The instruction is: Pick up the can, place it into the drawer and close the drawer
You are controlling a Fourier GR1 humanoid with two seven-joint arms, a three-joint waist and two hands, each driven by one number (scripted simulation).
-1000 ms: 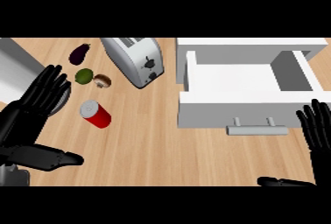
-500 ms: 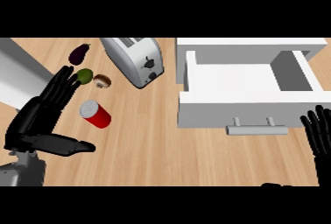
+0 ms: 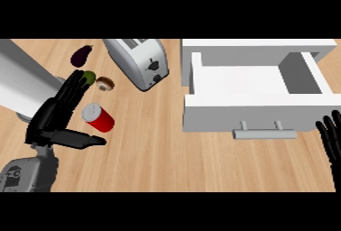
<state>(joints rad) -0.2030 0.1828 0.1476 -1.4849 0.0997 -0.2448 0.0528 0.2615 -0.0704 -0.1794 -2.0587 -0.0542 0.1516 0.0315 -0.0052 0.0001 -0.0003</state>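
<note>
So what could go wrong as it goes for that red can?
The left hand is open right beside the can, so its fingers might tip or roll it before closing. The small round items and toaster sit just behind and could get bumped. The can must also clear the front wall of the open drawer.

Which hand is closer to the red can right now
Left. The left hand is open just beside the can, thumb below it. The right hand rests far across the counter, by the drawer.
</note>
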